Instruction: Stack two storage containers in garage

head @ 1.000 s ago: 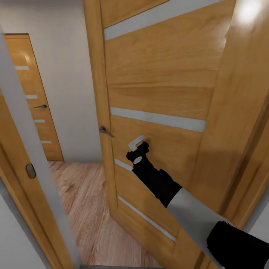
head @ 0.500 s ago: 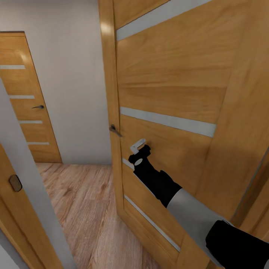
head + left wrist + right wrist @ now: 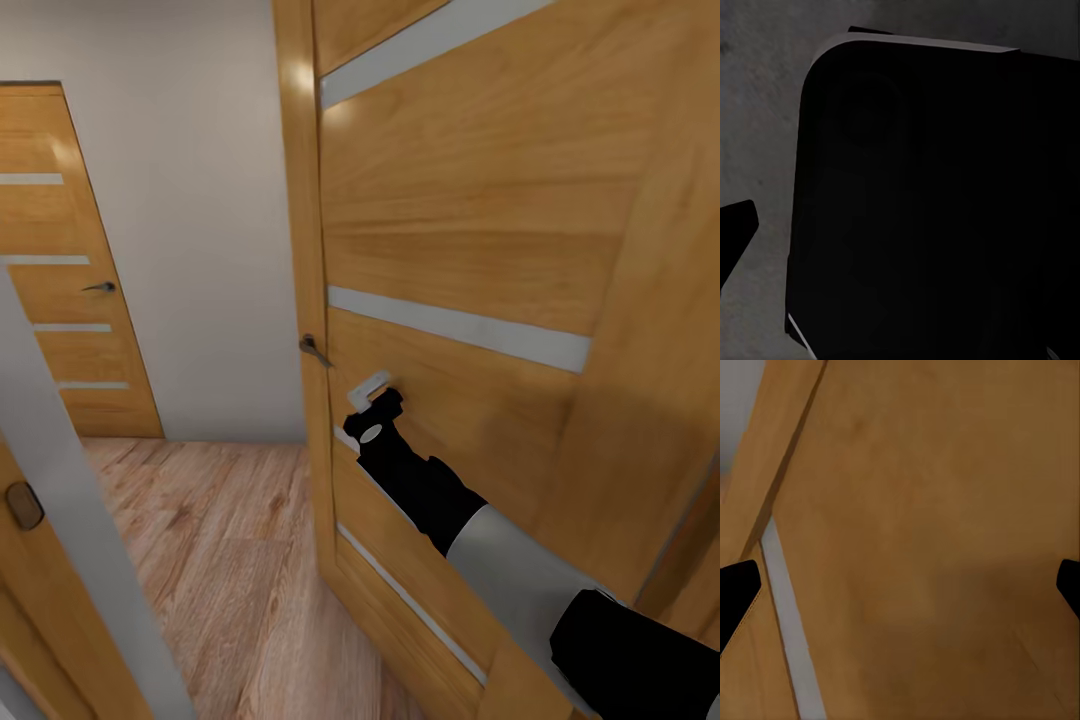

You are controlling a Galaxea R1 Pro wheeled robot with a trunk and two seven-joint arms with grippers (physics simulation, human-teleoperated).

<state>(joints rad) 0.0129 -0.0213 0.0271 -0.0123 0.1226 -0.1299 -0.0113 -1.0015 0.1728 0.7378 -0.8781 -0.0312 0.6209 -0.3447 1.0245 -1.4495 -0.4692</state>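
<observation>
The two storage containers are out of view. I stand in a doorway facing an open light-wood door (image 3: 460,230) with pale horizontal strips. My right arm reaches forward, and my right gripper (image 3: 375,400) is close against the door's face, just right of its dark handle (image 3: 313,348). In the right wrist view the right gripper (image 3: 900,592) is open, its black fingertips (image 3: 735,592) wide apart with wood panel between them. The left gripper (image 3: 900,232) hangs over a large black body (image 3: 930,202) above dark grey floor (image 3: 757,112), with one fingertip (image 3: 735,232) far out at the side.
Beyond the door lies a hallway with a wood-plank floor (image 3: 210,560), a white wall (image 3: 200,220) and a second closed wooden door (image 3: 60,260). The door frame (image 3: 60,520) with its strike plate stands close on my left.
The whole view has shifted: the door edge sits further right in the picture, the left frame further left, and more hallway floor shows. The right arm keeps its place against the door.
</observation>
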